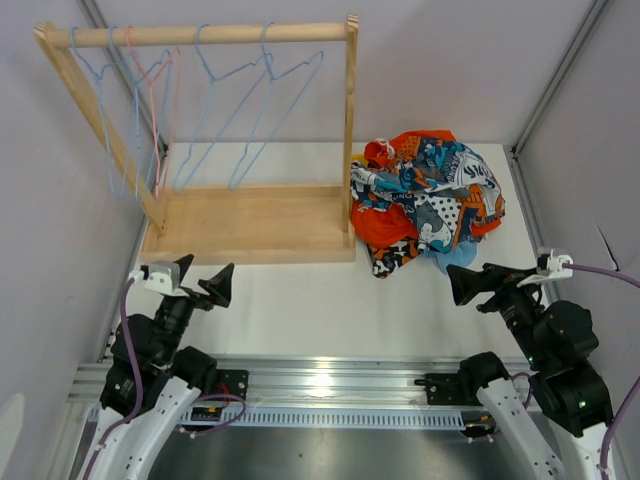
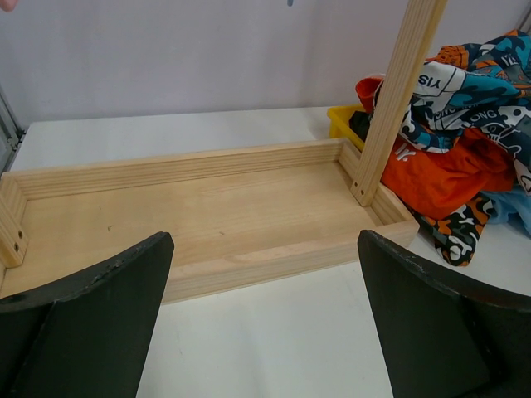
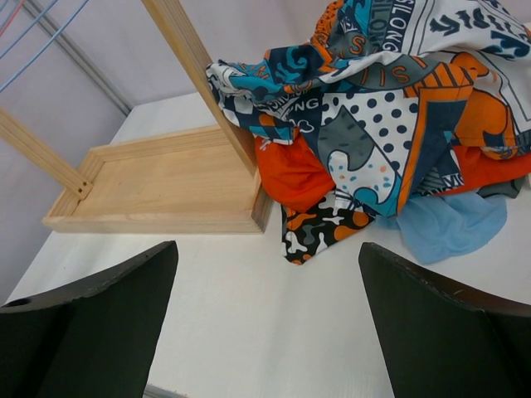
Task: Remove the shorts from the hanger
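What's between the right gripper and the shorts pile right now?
Only bare white table lies between the right gripper and the pile of shorts. This is clearest in the right wrist view, and the top view agrees.

The soft fabric shorts (image 1: 425, 200) lie crumpled in one heap beside the wooden rack (image 1: 250, 225). The blue-orange-white patterned pair (image 3: 373, 108) is on top, the plain red-orange pair (image 3: 290, 174) beneath. The orange-black-white camouflage pair (image 3: 319, 232) and the light blue pair (image 3: 452, 228) stick out at the near edge.
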Available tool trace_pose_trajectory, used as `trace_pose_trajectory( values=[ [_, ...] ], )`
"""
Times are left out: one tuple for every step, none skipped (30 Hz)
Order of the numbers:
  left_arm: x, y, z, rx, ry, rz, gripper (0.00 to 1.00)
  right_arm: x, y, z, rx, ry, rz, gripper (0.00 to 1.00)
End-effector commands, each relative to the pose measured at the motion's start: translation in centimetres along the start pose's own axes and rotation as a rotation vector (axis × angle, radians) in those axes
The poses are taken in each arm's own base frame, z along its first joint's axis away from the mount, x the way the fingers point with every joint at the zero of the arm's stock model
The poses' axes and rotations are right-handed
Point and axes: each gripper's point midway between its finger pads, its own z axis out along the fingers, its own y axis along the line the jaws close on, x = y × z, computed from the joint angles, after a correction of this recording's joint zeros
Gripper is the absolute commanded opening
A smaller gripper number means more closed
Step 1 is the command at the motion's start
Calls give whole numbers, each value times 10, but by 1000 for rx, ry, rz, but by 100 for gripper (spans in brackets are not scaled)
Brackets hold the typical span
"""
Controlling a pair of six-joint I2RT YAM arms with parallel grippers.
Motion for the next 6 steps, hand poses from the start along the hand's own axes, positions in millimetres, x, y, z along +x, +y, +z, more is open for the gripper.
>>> trace_pose_trajectory(
  values=[
    [-32,-1,-21,28,-171,-3,99,-8,11,-1,-64,-33,-23,100],
    [-33,-1,-21,28,-173,-2,99,-8,13,-2,-73,-35,-25,99],
    [-32,-1,-20,28,-170,-2,99,-8,14,-3,-81,-35,-30,99],
    [-32,-1,-20,28,-171,-2,99,-8,15,-3,-86,-33,-30,99],
    [-31,-1,-20,28,-168,-1,99,-9,15,-4,-85,-40,-30,99],
    [-30,-1,-19,28,-167,-1,99,-10,13,-5,-79,-44,-27,99]
  ],
)
